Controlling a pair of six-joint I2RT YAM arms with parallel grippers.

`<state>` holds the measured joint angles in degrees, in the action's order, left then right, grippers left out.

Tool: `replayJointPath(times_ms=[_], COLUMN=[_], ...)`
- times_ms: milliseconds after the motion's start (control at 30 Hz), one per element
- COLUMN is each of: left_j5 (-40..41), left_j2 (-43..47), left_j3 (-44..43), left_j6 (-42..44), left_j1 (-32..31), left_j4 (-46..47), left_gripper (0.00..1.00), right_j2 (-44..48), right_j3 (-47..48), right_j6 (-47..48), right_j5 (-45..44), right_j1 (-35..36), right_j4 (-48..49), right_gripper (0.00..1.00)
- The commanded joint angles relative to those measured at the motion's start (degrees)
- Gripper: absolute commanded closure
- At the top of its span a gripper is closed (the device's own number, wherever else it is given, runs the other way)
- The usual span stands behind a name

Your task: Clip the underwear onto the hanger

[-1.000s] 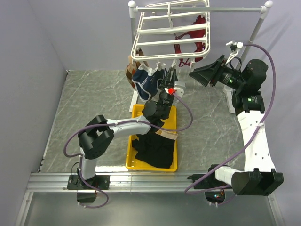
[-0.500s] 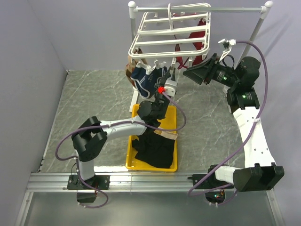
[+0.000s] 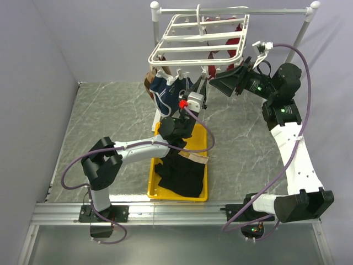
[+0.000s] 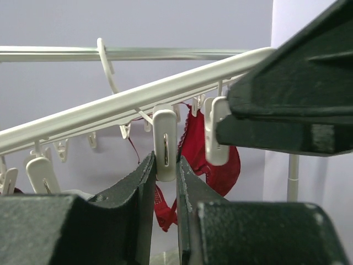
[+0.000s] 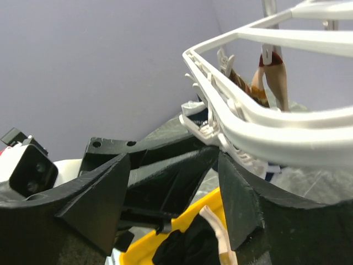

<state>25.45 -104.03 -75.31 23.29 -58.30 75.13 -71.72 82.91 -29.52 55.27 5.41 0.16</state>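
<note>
Left wrist, left pincer [image 4: 165,160] clasping hanger [image 4: 110,109] clip [image 4: 165,132]

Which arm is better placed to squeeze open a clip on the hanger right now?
Left. Fingers of the left gripper closely bracket a clip on the hanger; the right gripper stands open beside its rim.

White hanger [image 5: 287,132]: smooth glossy plastic; clip [image 4: 165,144] the same. Black underwear [image 3: 182,174]: soft matt cloth. Yellow tray [image 3: 152,185]: shiny plastic. Worktop [image 3: 105,121]: grey marbled, faint sheen.
</note>
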Motion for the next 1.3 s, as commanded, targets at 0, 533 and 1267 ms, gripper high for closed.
replayJointPath(times_ms=[0,533,1267], left_j5=[-3.48,-7.96,-12.27], left_j2=[2.60,1.90,1.29], left_j3=[-0.19,3.06,5.35], left_j6=[-2.28,-1.40,1.67], left_j1=[-0.14,0.12,1.00], left_j4=[3.53,6.78,12.58], left_gripper=[0.93,0.94,0.93], right_j2=[-0.26,5.36,7.30], right_j3=[-0.99,-7.24,-25.60], right_j6=[0.52,11.94,9.84], right_j5=[-0.60,0.45,-2.53], right_j1=[1.18,1.45,2.15], right_j4=[8.32,15.29,43.65], right_gripper=[0.28,0.28,0.36])
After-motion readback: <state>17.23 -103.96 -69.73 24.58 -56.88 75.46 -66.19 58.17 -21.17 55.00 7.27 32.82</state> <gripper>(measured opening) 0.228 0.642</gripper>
